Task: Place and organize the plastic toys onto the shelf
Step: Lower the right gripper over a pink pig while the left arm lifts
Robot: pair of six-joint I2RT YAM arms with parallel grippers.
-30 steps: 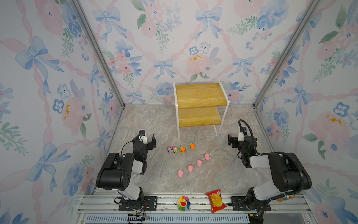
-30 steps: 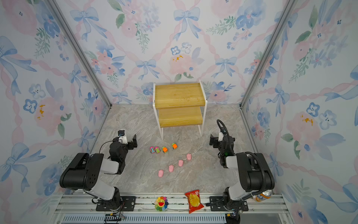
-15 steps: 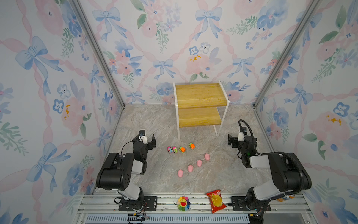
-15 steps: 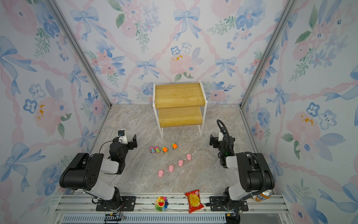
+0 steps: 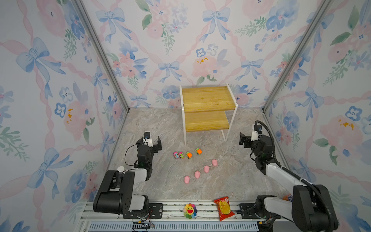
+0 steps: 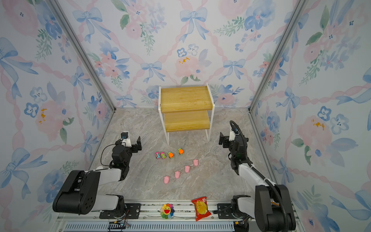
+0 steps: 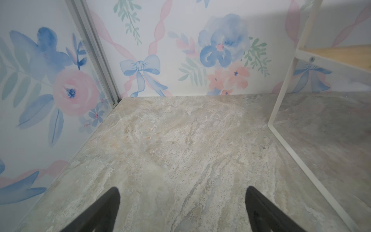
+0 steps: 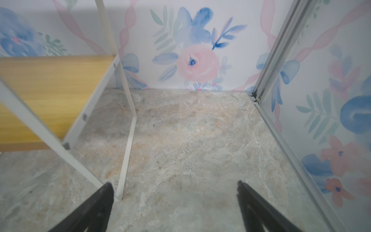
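Note:
The plastic toys lie on the marble floor in both top views. Several tiny cars (image 5: 181, 155) (image 6: 163, 155) form a row, and several pink pigs (image 5: 206, 169) (image 6: 187, 169) run in a slanted line in front of them. The shelf (image 5: 207, 100) (image 6: 185, 98) stands against the back wall with both wooden boards bare. My left gripper (image 5: 152, 142) (image 7: 182, 188) is open over bare floor, left of the cars. My right gripper (image 5: 248, 138) (image 8: 174, 183) is open and holds nothing beside the shelf's right front leg (image 8: 126, 152). Neither wrist view shows a toy.
A rainbow flower toy (image 5: 190, 210) and a red snack packet (image 5: 223, 207) lie on the front rail. Flowered walls close in the left, right and back sides. The shelf's left leg (image 7: 281, 100) stands ahead of my left gripper.

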